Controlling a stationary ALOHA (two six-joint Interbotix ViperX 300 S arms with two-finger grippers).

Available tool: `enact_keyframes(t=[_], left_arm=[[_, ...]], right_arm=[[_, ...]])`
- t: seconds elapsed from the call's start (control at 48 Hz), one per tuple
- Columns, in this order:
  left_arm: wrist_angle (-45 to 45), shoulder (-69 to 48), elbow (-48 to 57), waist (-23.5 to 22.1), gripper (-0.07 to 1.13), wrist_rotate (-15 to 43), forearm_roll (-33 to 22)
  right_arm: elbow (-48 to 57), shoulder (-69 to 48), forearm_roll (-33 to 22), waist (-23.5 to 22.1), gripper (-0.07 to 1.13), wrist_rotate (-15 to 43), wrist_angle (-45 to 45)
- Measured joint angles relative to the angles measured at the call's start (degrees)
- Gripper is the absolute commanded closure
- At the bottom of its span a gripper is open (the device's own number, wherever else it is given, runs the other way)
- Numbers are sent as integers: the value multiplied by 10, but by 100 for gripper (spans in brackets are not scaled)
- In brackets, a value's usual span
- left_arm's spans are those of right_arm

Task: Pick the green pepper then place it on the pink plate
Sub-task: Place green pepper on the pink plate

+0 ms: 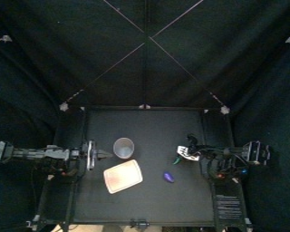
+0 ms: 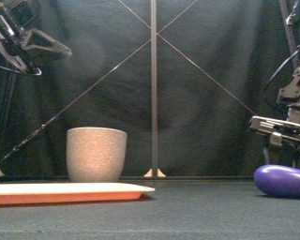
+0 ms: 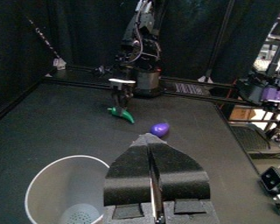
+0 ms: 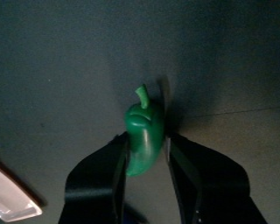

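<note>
The green pepper is held pinched across its thick body by the right gripper; it is judged light, rigid and slippery.

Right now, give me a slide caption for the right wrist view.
Right pincer grips the green pepper between its jaws; pink plate corner nearby.
</note>
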Motion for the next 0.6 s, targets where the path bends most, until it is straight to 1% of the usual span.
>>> enact_keyframes(t=[0.042,0.146,0.312,0.458,0.521,0.604], left_arm=[[0,0,0,0,106,0,0],[0,0,0,1,106,0,-1],[-1,0,4,1,106,0,-1],[0,0,6,2,106,0,-1],[0,0,7,2,106,3,-2],[0,-1,9,3,106,4,-1]], right_arm=[[-5,2,-4,2,57,0,1],[-24,1,-13,17,57,-3,1],[-67,-17,-48,58,57,-5,-8],[-111,-33,-126,106,58,-5,-63],[-123,-34,-172,127,58,-6,-103],[-136,-29,-255,150,58,-6,-167]])
